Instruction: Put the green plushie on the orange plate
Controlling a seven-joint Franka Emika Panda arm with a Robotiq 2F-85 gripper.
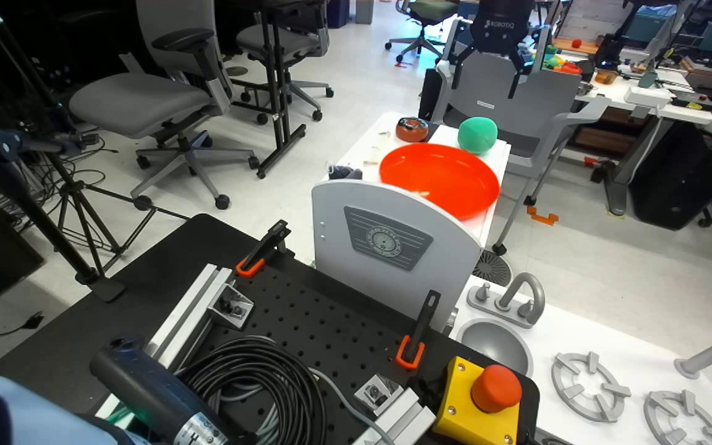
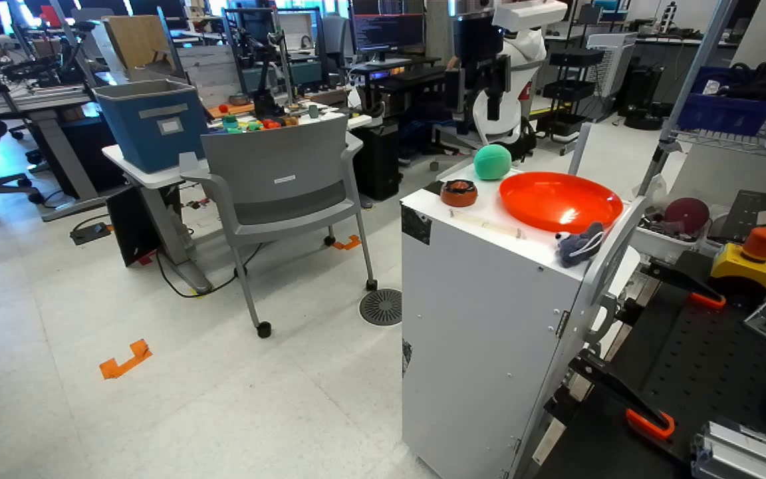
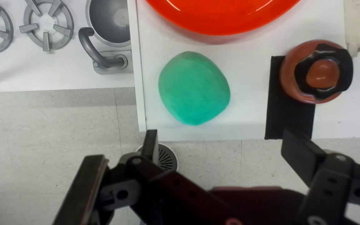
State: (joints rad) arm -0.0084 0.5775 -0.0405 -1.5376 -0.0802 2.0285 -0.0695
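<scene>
The green plushie (image 1: pixel 478 135) rests on the white cabinet top, close to its edge. Beside it lies the orange plate (image 2: pixel 559 199), bare inside, and in the wrist view a strip of white surface separates the plate (image 3: pixel 223 18) from the plushie (image 3: pixel 194 89). My gripper (image 3: pixel 220 142) is open, its pads wide apart with only floor and the cabinet's edge showing between them. In both exterior views the gripper (image 1: pixel 486 77) hangs in the air above the cabinet; in an exterior view the gripper (image 2: pixel 481 110) appears higher than the plushie (image 2: pixel 492 162).
A round brown-and-black object (image 3: pixel 316 72) sits on a black patch near the plushie. A small dark-blue toy (image 2: pixel 579 245) lies by the plate, near the upright grey panel (image 1: pixel 387 241). A toy sink with a faucet (image 3: pixel 102 59) adjoins the cabinet. A grey chair (image 2: pixel 280 173) stands close by.
</scene>
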